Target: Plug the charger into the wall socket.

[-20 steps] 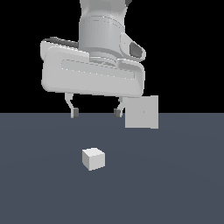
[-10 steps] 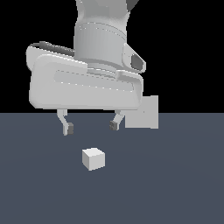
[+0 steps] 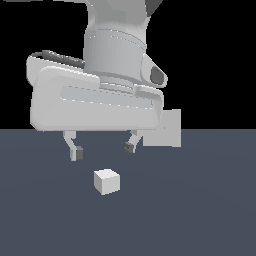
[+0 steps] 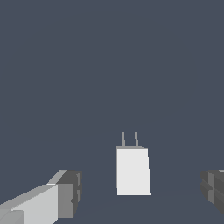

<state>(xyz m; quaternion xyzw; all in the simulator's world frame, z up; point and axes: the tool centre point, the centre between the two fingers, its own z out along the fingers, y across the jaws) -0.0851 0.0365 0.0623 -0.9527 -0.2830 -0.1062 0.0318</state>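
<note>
The charger [image 3: 106, 181] is a small off-white cube lying on the dark floor. In the wrist view the charger [image 4: 133, 171] shows two thin prongs on one end. My gripper [image 3: 102, 151] is open and empty, hanging just above and a little behind the charger, its fingers [image 3: 76, 153] apart and not touching it. In the wrist view the fingertips [image 4: 65, 196] stand either side of the cube. The wall socket [image 3: 167, 128] is a pale grey upright plate behind my hand on the exterior view's right, partly hidden by it.
The dark grey floor [image 3: 200, 210] spreads all around the charger. A black background lies behind. The large gripper body [image 3: 95, 102] fills the upper middle of the exterior view.
My gripper has come lower and nearer the camera, down toward the charger. The fingers stay open. The charger and the socket have not moved.
</note>
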